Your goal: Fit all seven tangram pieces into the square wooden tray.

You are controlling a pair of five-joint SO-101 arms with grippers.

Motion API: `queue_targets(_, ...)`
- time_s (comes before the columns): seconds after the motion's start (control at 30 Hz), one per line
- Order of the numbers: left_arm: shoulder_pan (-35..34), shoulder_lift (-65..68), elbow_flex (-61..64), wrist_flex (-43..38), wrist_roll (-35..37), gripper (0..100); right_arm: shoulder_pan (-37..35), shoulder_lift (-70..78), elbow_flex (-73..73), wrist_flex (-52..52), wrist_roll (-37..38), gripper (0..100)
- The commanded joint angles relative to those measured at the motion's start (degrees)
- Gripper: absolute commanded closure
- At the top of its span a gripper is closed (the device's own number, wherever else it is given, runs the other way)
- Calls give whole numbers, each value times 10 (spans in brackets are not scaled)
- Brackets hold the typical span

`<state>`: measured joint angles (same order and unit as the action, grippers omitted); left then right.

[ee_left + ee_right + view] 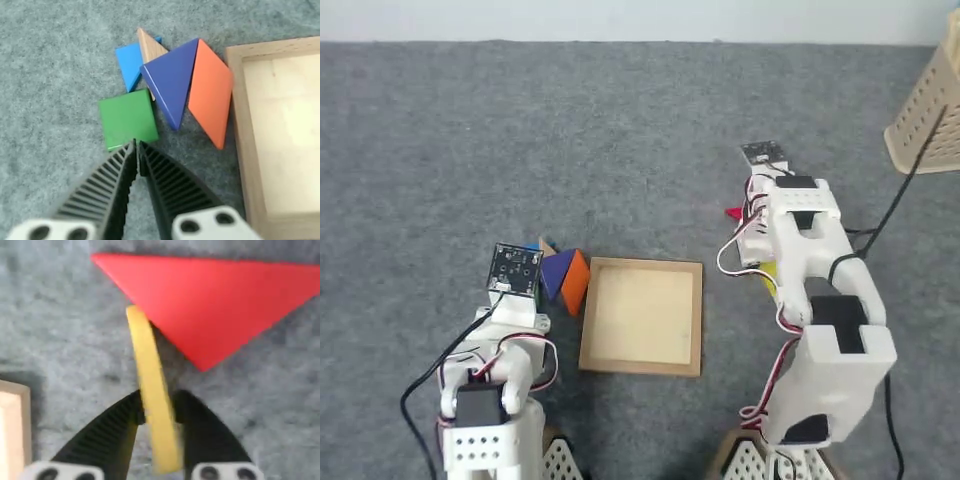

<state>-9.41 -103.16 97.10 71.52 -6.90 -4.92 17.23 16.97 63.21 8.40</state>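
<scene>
Yellow piece [145,355] standing on edge, being pinched by right gripper [157,400], beside red triangle [210,300] on grey carpet [620,120], left gripper [136,150] resting clenched tight, tips at green square [127,119], four other pieces [172,80] clustering just beside wooden tray [642,265].

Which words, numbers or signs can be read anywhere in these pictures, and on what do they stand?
None can be read. The green square, the red triangle and the wooden tray bear no print.
Any marks on the dark circuit board are too small to read.
</scene>
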Motion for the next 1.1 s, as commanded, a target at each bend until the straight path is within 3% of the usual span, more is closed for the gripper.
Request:
queue_targets(0.0, -2, 0, -5, 4, -4, 988, -5, -48, -2, 27, -13, 991)
queue_targets(0.2, -2, 0, -5, 4, -4, 988, -10, -155, 1, 68, -9, 992)
queue_targets(0.3, -2, 0, -5, 4, -4, 988, -29, -216, 4, 73, 36, 992)
queue_targets(0.57, -2, 0, -5, 4, -4, 988, -240, -287, 41, 66, 243, 992)
queue_targets(0.67, -2, 0, -5, 4, -4, 988, -288, -269, 56, 38, 287, 992)
queue_targets(1.07, -2, 0, -5, 4, -4, 988, -297, -145, 56, -59, 376, 991)
